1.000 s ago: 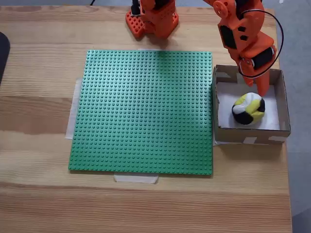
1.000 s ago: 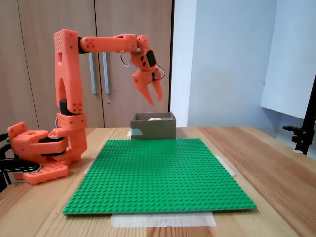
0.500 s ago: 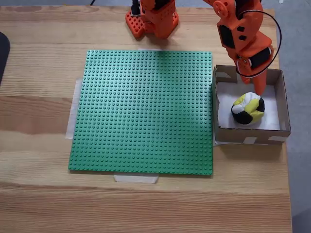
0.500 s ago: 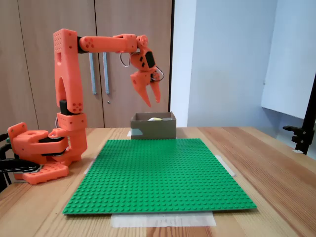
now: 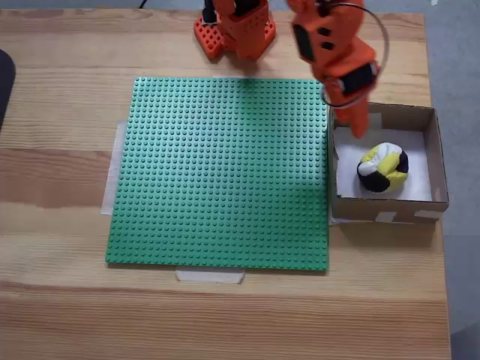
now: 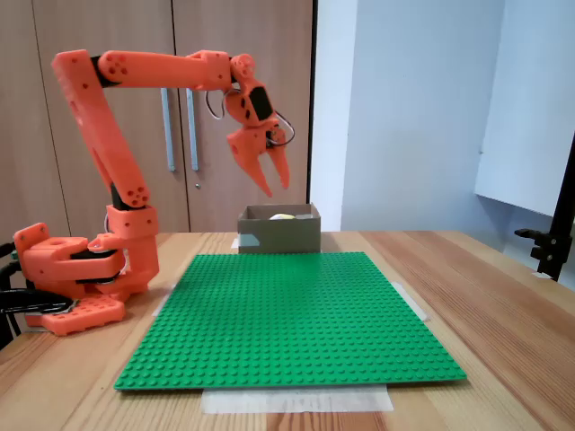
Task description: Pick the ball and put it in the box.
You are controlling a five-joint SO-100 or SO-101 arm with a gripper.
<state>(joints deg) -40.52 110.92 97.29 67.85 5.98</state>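
Observation:
The ball (image 5: 383, 168), patched yellow, black and white, lies on the white bottom of the brown cardboard box (image 5: 439, 161) at the right of the green plate. In a fixed view from the front, just the ball's top (image 6: 282, 216) peeks over the box's wall (image 6: 280, 237). My orange gripper (image 5: 357, 126) hangs over the box's far left corner, up and left of the ball. From the front the gripper (image 6: 277, 187) is well above the box, fingers pointing down, open, with nothing between them.
A large green studded baseplate (image 5: 225, 172) is taped to the wooden table, and the box sits against its right edge. The arm's orange base (image 5: 234, 30) stands behind the plate. Cupboard doors (image 6: 180, 108) rise behind the table. A dark object (image 5: 4, 79) lies at the left edge.
The arm has swung back and left, carrying the open gripper from above the ball to the box's far left corner. The ball stays in the box.

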